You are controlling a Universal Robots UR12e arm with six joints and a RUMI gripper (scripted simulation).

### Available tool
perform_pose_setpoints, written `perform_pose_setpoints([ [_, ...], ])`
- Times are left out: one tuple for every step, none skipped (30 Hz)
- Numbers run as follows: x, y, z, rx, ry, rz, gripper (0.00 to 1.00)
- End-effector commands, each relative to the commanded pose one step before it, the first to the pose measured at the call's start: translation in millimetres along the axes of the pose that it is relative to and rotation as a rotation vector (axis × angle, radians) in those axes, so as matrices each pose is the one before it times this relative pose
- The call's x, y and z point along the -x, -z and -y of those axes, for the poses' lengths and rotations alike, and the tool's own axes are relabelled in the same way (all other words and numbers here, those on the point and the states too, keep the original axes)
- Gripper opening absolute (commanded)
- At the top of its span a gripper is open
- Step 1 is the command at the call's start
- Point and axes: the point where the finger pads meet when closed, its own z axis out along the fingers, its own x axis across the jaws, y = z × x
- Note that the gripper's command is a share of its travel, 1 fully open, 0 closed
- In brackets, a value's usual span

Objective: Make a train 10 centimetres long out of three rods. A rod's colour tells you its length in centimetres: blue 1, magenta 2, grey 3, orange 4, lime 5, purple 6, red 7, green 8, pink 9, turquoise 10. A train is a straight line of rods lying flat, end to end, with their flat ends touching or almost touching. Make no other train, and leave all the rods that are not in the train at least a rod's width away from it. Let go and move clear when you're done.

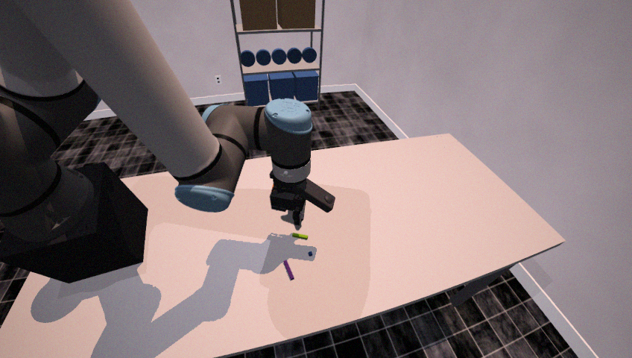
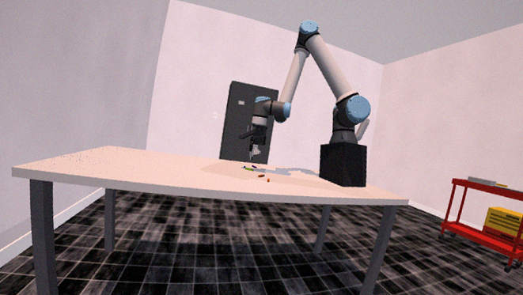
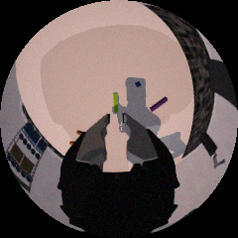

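My gripper point(image 1: 298, 225) point(image 2: 252, 158) point(image 3: 116, 114) is open by a narrow gap with nothing between its fingertips, above the table. A lime rod point(image 1: 299, 236) point(image 2: 248, 169) point(image 3: 115, 101) lies flat just beyond the fingertips in the wrist view. A small blue rod point(image 1: 309, 253) point(image 3: 138, 84) lies apart from it, in the arm's shadow. A purple rod point(image 1: 288, 270) point(image 2: 253, 166) point(image 3: 159, 104) lies at a slant, apart from both. Two orange pieces, one point(image 2: 261, 175) point(image 3: 79, 133) darker and the other point(image 2: 268, 179) point(image 3: 72, 143) brighter, lie apart; the gripper hides them in the top view. No rods visibly touch end to end.
The table point(image 1: 421, 199) point(image 2: 156, 171) carries the arm's black base block point(image 1: 110, 221) point(image 2: 343, 164) at one end. A shelf rack point(image 1: 279, 30) stands behind the table, and a red cart point(image 2: 496, 190) stands away from it. The arm's shadow falls across the rod area.
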Motion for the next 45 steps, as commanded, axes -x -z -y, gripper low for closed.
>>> perform_pose_setpoints([
  [0.29,-7.01,0.6,-0.00116,-0.00008,0.00024,0.14],
  [0.03,-1.51,0.01,0.0,0.0,0.0,0.14],
  [0.03,-1.55,0.02,0.0,0.0,0.0,0.14],
  [0.0,0.0,0.0,0.0,0.0,0.0,0.14],
  [0.0,0.0,0.0,0.0,0.0,0.0,0.14],
  [0.03,-1.58,0.02,0.0,0.0,0.0,0.14],
  [0.03,-1.6,0.02,0.0,0.0,0.0,0.14],
  [0.03,-1.61,0.02,0.0,0.0,0.0,0.14],
  [0.04,-1.62,0.02,0.0,0.0,0.0,0.14],
  [0.03,-1.62,0.02,0.0,0.0,0.0,0.14],
  [0.03,-1.61,0.02,0.0,0.0,0.0,0.14],
  [0.03,-1.6,0.02,0.0,0.0,0.0,0.14],
  [0.03,-1.57,0.01,0.0,0.0,0.0,0.14],
  [0.03,-1.55,0.02,0.0,0.0,0.0,0.14],
  [0.03,-1.51,0.02,0.0,0.0,0.0,0.14],
  [0.03,-1.47,0.01,0.0,0.0,0.0,0.14],
  [0.03,-1.42,0.02,0.0,0.0,0.0,0.14],
  [0.03,-1.37,0.02,0.0,0.0,0.0,0.14],
  [0.03,-1.31,0.01,0.0,0.0,0.0,0.14],
  [0.03,-1.25,0.01,0.0,0.0,0.0,0.14],
  [0.0,0.0,0.0,0.0,0.0,0.0,0.14],
  [0.0,0.0,0.0,0.0,0.0,0.0,0.14],
  [0.03,-1.18,0.02,0.0,0.0,0.0,0.14],
  [0.02,-1.1,0.01,0.0,0.0,0.0,0.14],
  [0.02,-1.03,0.01,0.0,0.0,0.0,0.14],
  [0.02,-0.95,0.01,0.0,0.0,0.0,0.14],
  [0.02,-0.87,0.01,0.0,0.0,0.0,0.14],
  [0.02,-0.79,0.01,0.0,0.0,0.0,0.14],
  [0.02,-0.7,0.01,0.0,0.0,0.0,0.14],
  [0.01,-0.62,0.01,0.0,0.0,0.0,0.14],
  [0.01,-0.54,0.01,0.0,0.0,0.0,0.14],
  [0.01,-0.46,0.0,0.0,0.0,0.0,0.14],
  [0.01,-0.38,0.0,0.0,0.0,0.0,0.14],
  [0.01,-0.31,0.0,0.0,0.0,0.0,0.14],
  [0.01,-0.24,0.0,0.0,0.0,0.0,0.14],
  [0.0,-0.18,0.0,0.0,0.0,0.0,0.14],
  [0.0,-0.13,0.0,0.0,0.0,0.0,0.14],
  [0.0,0.0,0.0,0.0,0.0,0.0,0.14],
  [0.0,0.0,0.0,0.0,0.0,0.0,0.14],
  [0.0,-0.08,0.0,0.0,0.0,0.0,0.14],
  [0.0,-0.04,0.0,0.0,0.0,0.0,0.14],
  [0.0,-0.02,0.0,0.0,0.0,0.0,0.14],
  [0.0,0.0,0.0,0.0,0.0,0.0,0.14],
  [0.0,0.0,0.0,0.0,0.0,0.0,0.14],
  [0.0,0.0,0.0,0.0,0.0,0.0,0.14],
])
